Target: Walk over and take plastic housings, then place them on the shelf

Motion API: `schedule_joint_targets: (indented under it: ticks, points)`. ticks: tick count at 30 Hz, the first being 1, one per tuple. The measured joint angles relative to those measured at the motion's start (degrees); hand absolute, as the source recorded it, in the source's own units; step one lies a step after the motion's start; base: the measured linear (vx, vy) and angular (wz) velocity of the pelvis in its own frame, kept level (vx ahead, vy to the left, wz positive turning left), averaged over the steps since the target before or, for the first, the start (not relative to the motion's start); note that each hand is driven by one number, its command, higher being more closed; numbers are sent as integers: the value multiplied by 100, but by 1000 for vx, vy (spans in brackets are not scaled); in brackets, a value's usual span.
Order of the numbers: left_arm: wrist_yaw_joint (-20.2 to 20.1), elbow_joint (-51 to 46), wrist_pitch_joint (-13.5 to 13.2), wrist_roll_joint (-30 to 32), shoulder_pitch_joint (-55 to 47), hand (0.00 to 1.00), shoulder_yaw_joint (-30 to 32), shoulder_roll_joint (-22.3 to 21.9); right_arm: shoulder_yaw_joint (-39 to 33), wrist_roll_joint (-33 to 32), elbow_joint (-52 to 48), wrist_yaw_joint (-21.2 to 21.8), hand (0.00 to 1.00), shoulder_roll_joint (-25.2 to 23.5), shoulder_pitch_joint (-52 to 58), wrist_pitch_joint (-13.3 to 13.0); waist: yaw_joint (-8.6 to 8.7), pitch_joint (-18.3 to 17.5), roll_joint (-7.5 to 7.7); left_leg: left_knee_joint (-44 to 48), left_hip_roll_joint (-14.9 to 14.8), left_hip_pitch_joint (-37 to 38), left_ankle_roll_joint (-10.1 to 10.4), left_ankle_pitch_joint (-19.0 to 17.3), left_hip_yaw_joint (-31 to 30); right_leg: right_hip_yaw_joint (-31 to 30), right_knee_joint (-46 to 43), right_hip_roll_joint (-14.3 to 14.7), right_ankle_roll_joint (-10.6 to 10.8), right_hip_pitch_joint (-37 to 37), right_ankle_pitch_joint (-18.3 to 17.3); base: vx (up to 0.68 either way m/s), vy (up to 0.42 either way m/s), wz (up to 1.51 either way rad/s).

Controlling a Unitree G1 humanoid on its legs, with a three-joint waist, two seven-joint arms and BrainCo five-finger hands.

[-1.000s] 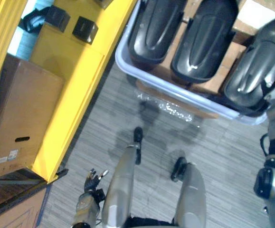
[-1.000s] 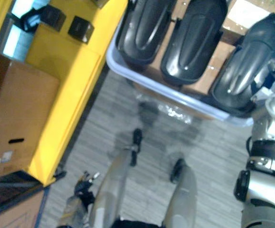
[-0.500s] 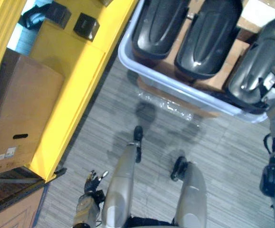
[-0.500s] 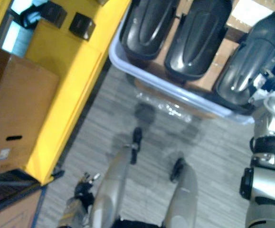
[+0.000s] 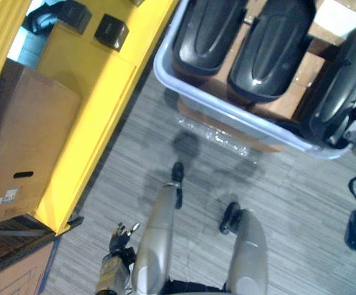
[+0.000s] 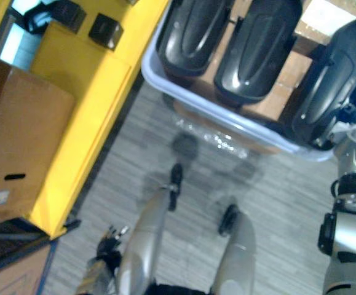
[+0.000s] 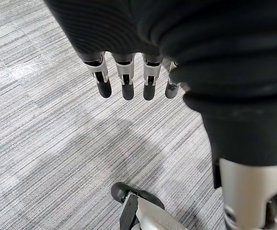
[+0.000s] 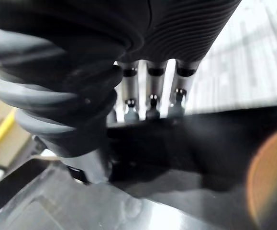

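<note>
Housings first: three dark glossy plastic housings, long and rounded, lie side by side in a pale lavender plastic tray (image 5: pixel 239 117) from 12 to 2 o'clock in the head view, on brown board. The left housing (image 5: pixel 208 34) and the middle housing (image 5: pixel 267 46) lie untouched. The right housing (image 5: pixel 340 92) sits at the tray's 2 o'clock end, against the rim. The right hand (image 8: pixel 150 91) comes in at 3 o'clock and reaches onto this housing. In its wrist view the dark shell hides the end of the hand, so whether it has a grip cannot be told. The left hand (image 5: pixel 121 236) hangs at 7 o'clock over the grey striped carpet floor (image 5: pixel 288 203), well apart from the tray. Its fingers (image 7: pixel 125 84) are straight and relaxed, holding nothing. A yellow metal shelf (image 5: pixel 98 92) runs from 11 down to 8 o'clock, its edge just beside the tray's left corner. Two small black boxes (image 5: pixel 111 31) sit on its upper part at 11 o'clock. A large brown cardboard box (image 5: pixel 24 147) with a slot handle stands at 9 o'clock; its small white label (image 5: pixel 2 198) carries print too small to read. A crumpled sheet of clear plastic film (image 5: pixel 217 136) lies on the floor just below the tray's near rim, around the centre.
</note>
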State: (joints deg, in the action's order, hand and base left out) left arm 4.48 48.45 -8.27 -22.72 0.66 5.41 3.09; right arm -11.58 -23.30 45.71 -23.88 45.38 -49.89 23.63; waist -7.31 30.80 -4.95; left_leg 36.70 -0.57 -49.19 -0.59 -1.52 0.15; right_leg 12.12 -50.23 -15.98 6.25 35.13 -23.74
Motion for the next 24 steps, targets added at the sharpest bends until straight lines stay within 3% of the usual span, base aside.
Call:
schedule_joint_targets:
  ticks: [10, 14, 19, 24]
  points:
    - [-79, 22, 9, -215, -1, 0, -1, -18, -18, 336, -36, -2, 100, -31, -3, 78, -114, -3, 11, 85, 0, -100, -6, -3, 10, -20, -69, -13, 15, 91, 7, 0, 0, 0]
    - [-75, 10, -15, -219, -3, 0, -1, -26, -12, 499, -40, -46, 100, -144, 8, -29, -124, -2, 13, 85, 0, -100, -26, -18, 16, -23, -69, -15, 29, 91, 15, 0, 0, 0]
    - [66, -115, -198, -639, -85, 0, -2, -59, -6, 825, -413, -354, 100, -373, 256, -244, -130, 1, 68, 90, 0, -98, -38, -15, 24, -25, -62, -13, 35, 84, 19, 0, 0, 0]
    - [233, -605, -475, -1074, -224, 0, 1, -101, -18, 1184, -758, -410, 100, -488, 474, -289, -124, 5, 151, 95, -8, -19, -37, 11, -14, 64, 0, -3, 35, -89, 24, 7, -27, 6]
